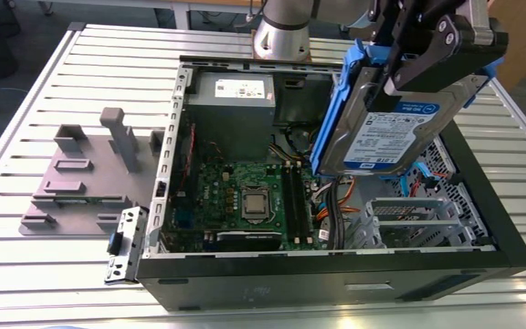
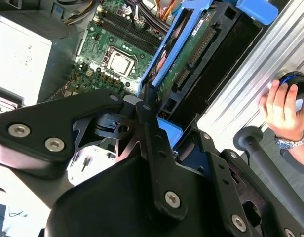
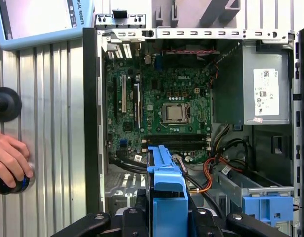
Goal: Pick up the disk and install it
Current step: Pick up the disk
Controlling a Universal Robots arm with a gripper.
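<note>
Holding entry, one item: the gripper point(image 1: 407, 77) is clamped on the disk point(image 1: 382, 133), its black fingers point(image 1: 424, 60) pressed onto the flat faces at the upper end. Location of the disk: raised and tilted over the open computer case point(image 1: 336, 277), at about two o'clock in the exterior view, label side facing the camera, lower end hanging above the orange cables point(image 1: 338, 199) and beside the metal drive cage point(image 1: 409, 219). In the second wrist view the disk's point(image 2: 191, 54) green circuit side shows; in the first wrist view its blue rail point(image 3: 167, 187) stands edge-on. Case contents: green motherboard point(image 1: 244, 192) with processor at the centre, grey power supply point(image 1: 231, 103) at twelve o'clock of the motherboard, small blue clip point(image 3: 268, 207) on the cage. Surroundings: ribbed metal table point(image 1: 25, 274); grey fixture plate point(image 1: 80, 185) at nine o'clock of the case. A person's hand point(image 3: 11, 158) rests on a round black knob point(image 3: 5, 104) area beside the table.
</note>
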